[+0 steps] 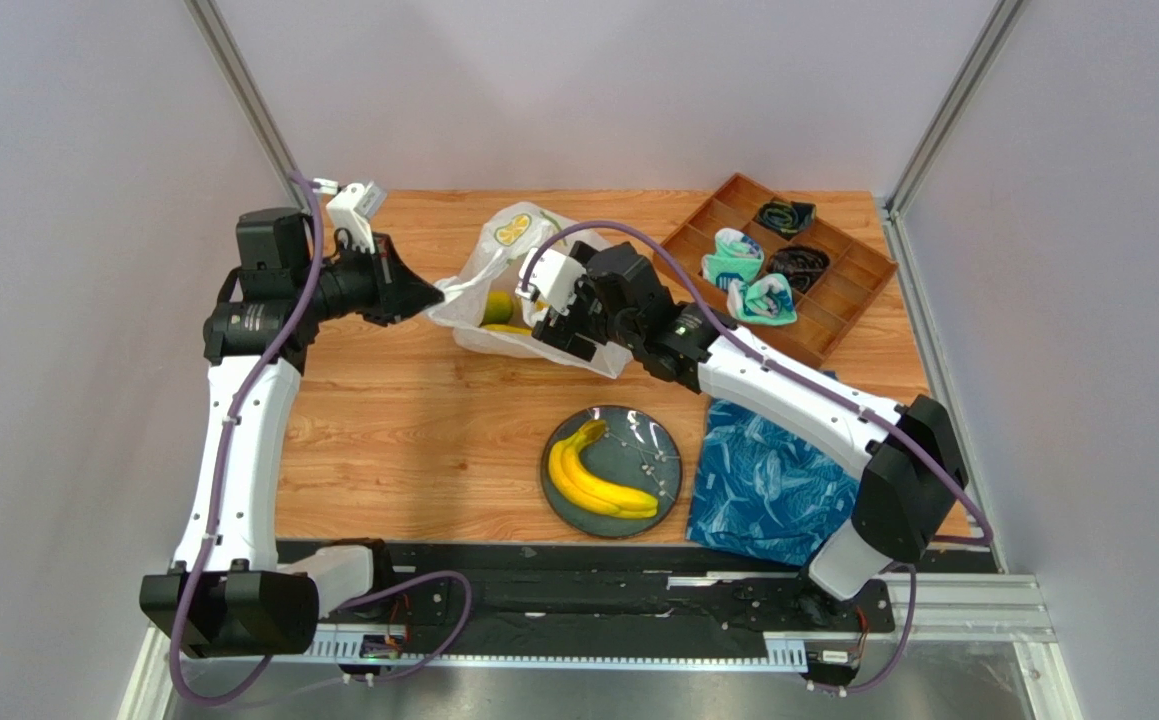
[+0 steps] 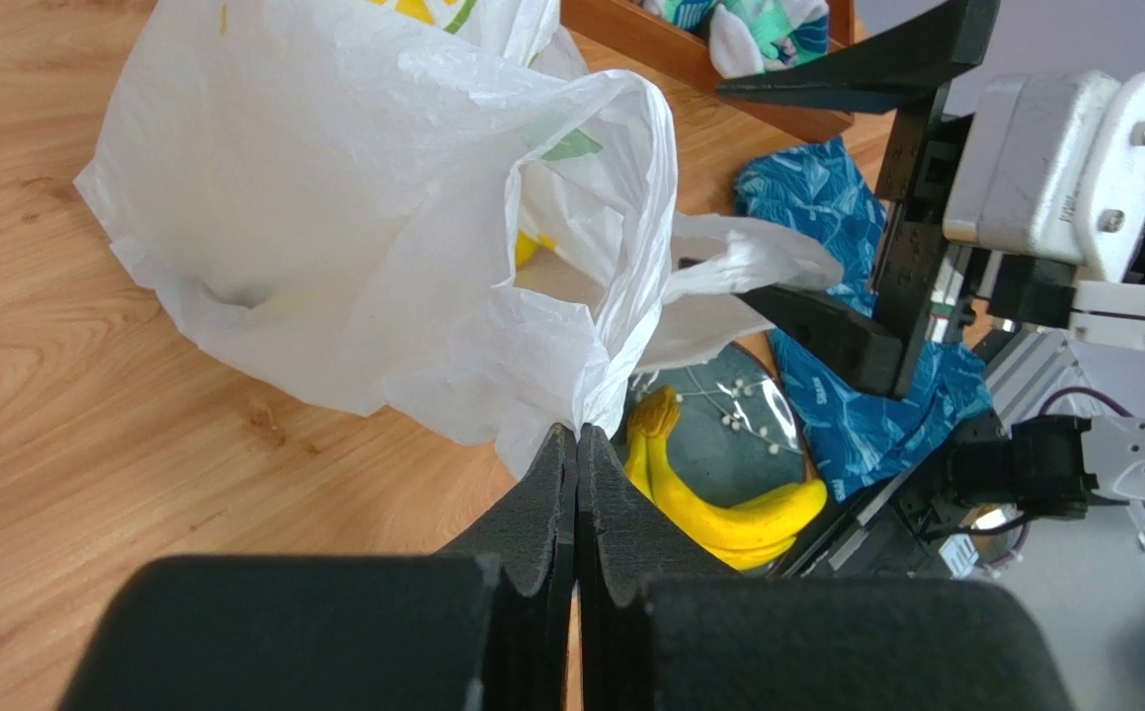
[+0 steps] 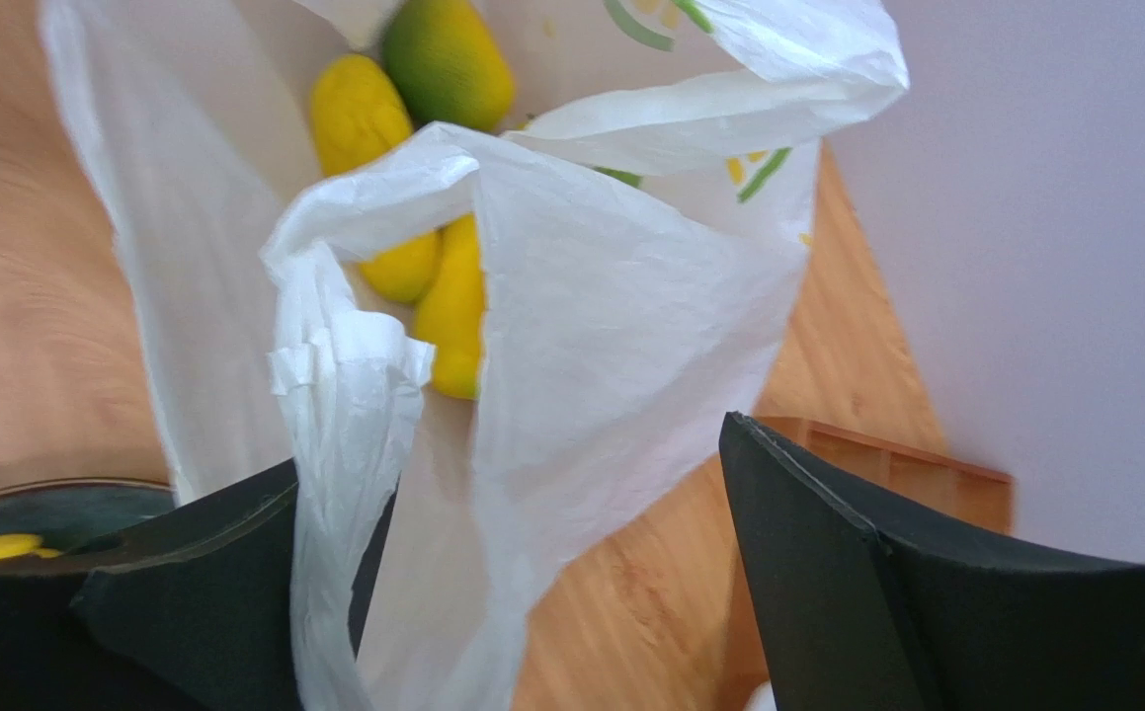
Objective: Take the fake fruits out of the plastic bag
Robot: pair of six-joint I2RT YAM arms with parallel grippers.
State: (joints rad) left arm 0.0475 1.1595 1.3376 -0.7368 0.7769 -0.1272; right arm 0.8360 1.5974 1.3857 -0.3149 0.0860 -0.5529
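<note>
From above, the plastic bag (image 1: 518, 278) is seen lying near the back of the worktop (image 1: 375, 420), between the two hands. Its left edge is pinched by the left hand (image 1: 428, 300), which is shut tight. The right hand (image 1: 555, 323) is held at the bag's right side. A banana bunch (image 1: 600, 480) is laid on a dark plate (image 1: 657, 450) nearer the front, beside a blue cloth (image 1: 766, 488). Socks (image 1: 743, 278) are kept in a wooden tray (image 1: 841, 285) at the back right.

In the left wrist view, the two fingers (image 2: 541, 504) are pressed together, and a fold of the bag is caught at their tips.

In the right wrist view, the right hand is spread wide open. A twisted strip of the bag is hung between its fingers, close against one of them, but nothing is gripped. Yellow fruits (image 3: 363, 111) and a green fruit (image 3: 448, 59) are seen inside the bag.
</note>
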